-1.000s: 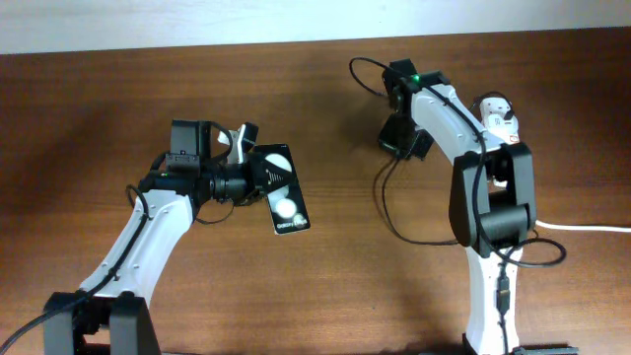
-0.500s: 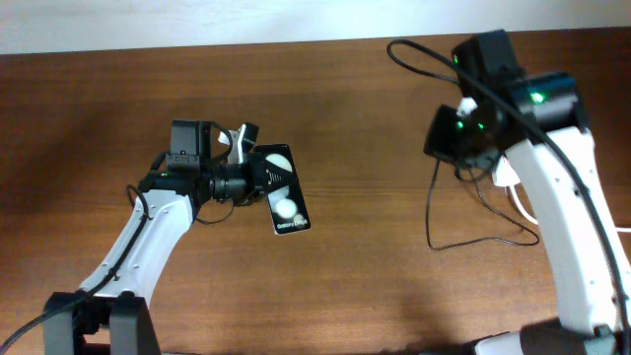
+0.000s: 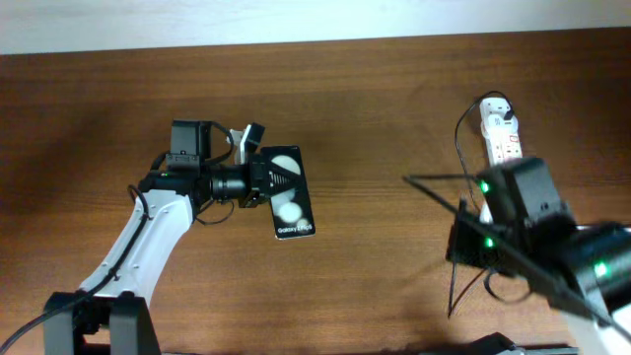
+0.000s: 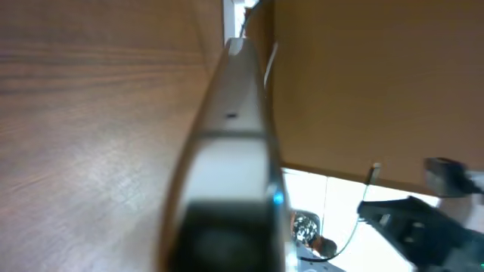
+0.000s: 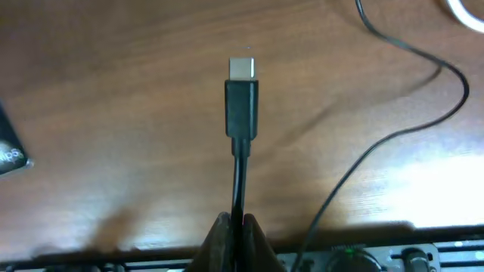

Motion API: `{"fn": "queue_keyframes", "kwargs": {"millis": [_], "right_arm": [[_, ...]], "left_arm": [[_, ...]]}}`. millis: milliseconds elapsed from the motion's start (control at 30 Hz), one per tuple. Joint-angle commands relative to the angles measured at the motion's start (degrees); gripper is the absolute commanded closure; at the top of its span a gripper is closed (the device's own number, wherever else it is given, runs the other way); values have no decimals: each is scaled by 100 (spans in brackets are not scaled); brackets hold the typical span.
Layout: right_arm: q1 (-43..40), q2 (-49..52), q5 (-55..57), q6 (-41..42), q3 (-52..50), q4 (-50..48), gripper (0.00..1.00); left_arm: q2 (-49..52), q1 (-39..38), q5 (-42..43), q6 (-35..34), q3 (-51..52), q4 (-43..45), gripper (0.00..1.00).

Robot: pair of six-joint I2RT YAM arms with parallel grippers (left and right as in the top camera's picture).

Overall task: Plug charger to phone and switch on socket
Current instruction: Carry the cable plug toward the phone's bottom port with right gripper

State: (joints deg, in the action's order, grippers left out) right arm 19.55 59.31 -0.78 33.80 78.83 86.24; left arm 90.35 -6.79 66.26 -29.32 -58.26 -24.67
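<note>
1. Over the table's left half, the phone is clamped at its upper end by the left gripper. It is a smooth, flat slab, judged liable to slip if pushed hard.
2. The charger cable is pinched by the right gripper a short way behind the connector tip, well apart from the phone.
3. The cable is judged limp and light, so a hold close to the stiff connector suits aiming.
4. The socket is seen at far right, untouched.

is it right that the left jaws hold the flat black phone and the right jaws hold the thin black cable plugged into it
No: the thin black charger cable is unplugged. The right wrist view shows its connector tip bare, apart from the flat black phone. The rest holds.
</note>
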Motion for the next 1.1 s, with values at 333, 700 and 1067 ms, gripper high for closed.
{"fn": "queue_keyframes", "kwargs": {"millis": [333, 700, 1067], "right_arm": [[37, -1572, -1211, -603, -1646, -828, 96], [37, -1499, -2269, -1252, -2105, -1777, 96], [1211, -433, -2210, -1209, -2103, -3067, 96]], "left_arm": [[-76, -411, 555, -1058, -11, 2173, 100], [-76, -409, 195, -2258, -11, 3320, 100], [-76, -409, -160, -2511, -11, 3414, 100]]}}
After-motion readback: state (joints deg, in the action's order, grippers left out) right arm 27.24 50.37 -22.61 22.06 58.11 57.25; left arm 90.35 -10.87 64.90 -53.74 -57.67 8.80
